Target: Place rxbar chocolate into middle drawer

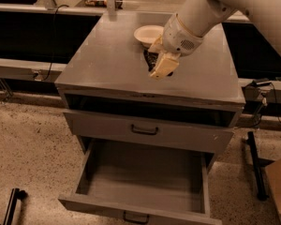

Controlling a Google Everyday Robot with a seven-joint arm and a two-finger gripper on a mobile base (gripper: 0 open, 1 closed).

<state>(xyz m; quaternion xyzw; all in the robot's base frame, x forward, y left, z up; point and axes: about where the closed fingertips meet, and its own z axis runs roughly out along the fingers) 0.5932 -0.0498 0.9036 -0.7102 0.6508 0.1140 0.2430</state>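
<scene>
My gripper [158, 68] hangs just above the grey cabinet top [103, 60], right of its middle and in front of the white bowl. It is shut on the rxbar chocolate [150, 59], a small dark bar that shows at the left side of the pale fingers [163, 66]. The bar is partly hidden by the gripper. The middle drawer [131, 209] is the lowest one. It is pulled wide open below and in front of the gripper, and its inside is bare grey. A small dark handle [136, 217] sits on its front.
A white bowl [149, 34] stands on the cabinet top behind the gripper. A closed grey drawer [145, 131] with a like handle sits above the open one, under an open slot. Speckled floor lies around. A dark stand leg [255, 165] is at the right.
</scene>
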